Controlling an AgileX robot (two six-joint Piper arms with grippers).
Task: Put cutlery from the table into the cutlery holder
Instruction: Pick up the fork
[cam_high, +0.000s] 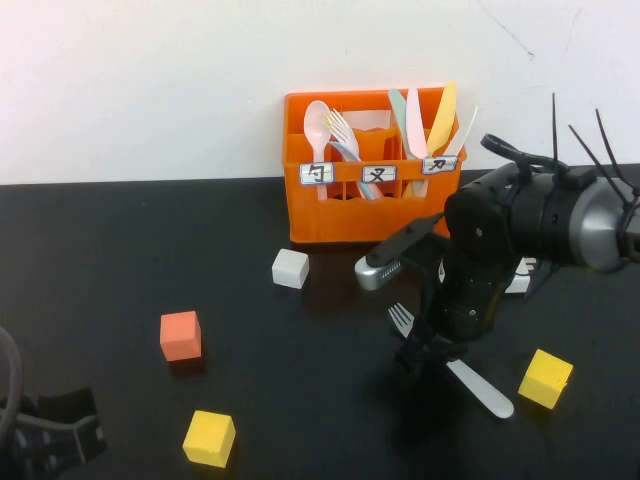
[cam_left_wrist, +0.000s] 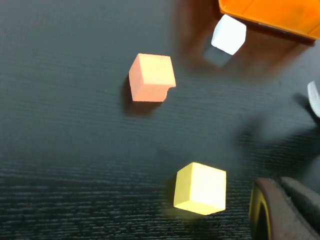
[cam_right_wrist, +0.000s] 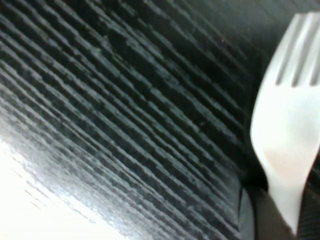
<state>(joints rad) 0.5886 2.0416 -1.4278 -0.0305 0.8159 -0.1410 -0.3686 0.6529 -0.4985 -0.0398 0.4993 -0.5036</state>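
While the right end effector (cam_high: 422, 345) presses down on the black worktop (cam_high: 120, 250), it is grasping the white fork (cam_high: 452, 362) at mid-length.
The fork lies flat at about 4 o'clock from the orange holder (cam_high: 372, 170), its long axis running from tines at 10 o'clock to handle end at 4 o'clock. The holder's three white labels (cam_high: 377, 174) each carry one black character. Inside it, a pink spoon (cam_high: 318, 125) stands in the left compartment, another fork in the middle, and pastel knives (cam_high: 436, 118) in the right. The left end effector (cam_high: 55, 430) hovers clenched at the worktop's 7 o'clock corner, near a yellow cube (cam_high: 209, 438). An orange cube (cam_high: 181, 335) and a white block (cam_high: 290, 268) lie between.
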